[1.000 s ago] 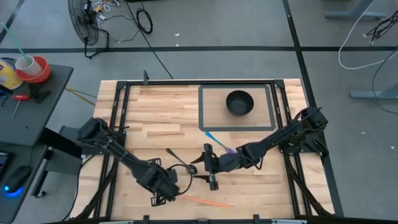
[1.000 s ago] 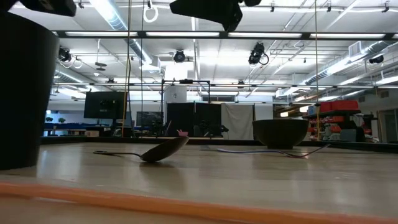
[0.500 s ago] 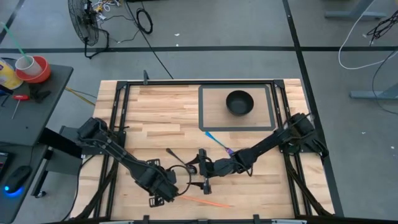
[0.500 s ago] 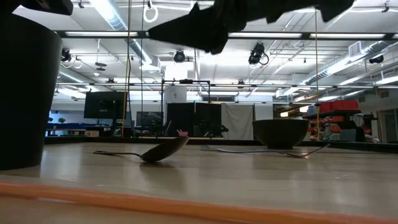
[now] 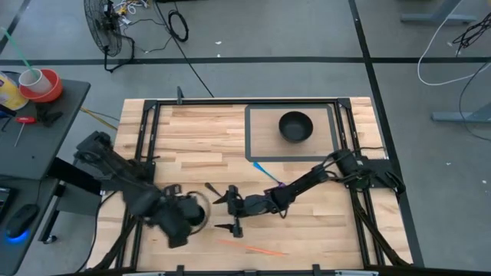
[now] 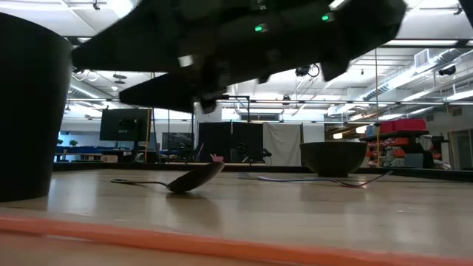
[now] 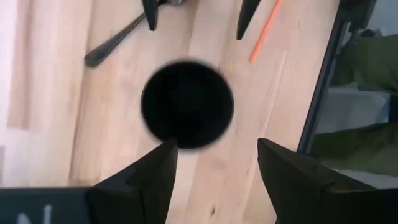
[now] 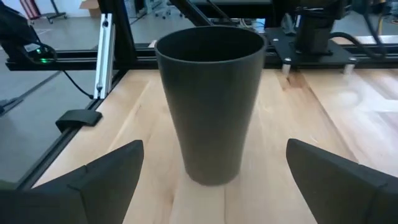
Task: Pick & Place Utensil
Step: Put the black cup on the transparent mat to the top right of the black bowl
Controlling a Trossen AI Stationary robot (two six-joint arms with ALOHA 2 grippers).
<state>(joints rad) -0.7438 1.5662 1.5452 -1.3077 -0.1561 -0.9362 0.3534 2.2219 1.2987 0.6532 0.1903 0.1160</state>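
Observation:
A black cup (image 8: 211, 99) stands upright on its base on the wood table (image 5: 192, 138), seen from above as a dark circle (image 7: 186, 102) and at the left of the low view (image 6: 29, 103). My left gripper (image 7: 214, 152) hovers open above the cup (image 5: 193, 214), touching nothing. My right gripper (image 8: 214, 149) is open, level, a little to the cup's right (image 5: 222, 213). A dark spoon (image 6: 185, 179) lies on the table just beyond it, its handle (image 5: 209, 186) showing. An orange straw (image 5: 249, 248) lies near the front edge.
A black bowl (image 5: 295, 125) sits on a dark-rimmed tray (image 5: 252, 134) at the back right. A blue and purple utensil (image 5: 268, 175) lies in front of the tray, beside my right arm. Bare wood lies at the table's back left.
My left gripper has risen. My right gripper has travelled toward the table's left edge, up to the cup, and now fills the top of the low view. The cup and spoon have stayed in place.

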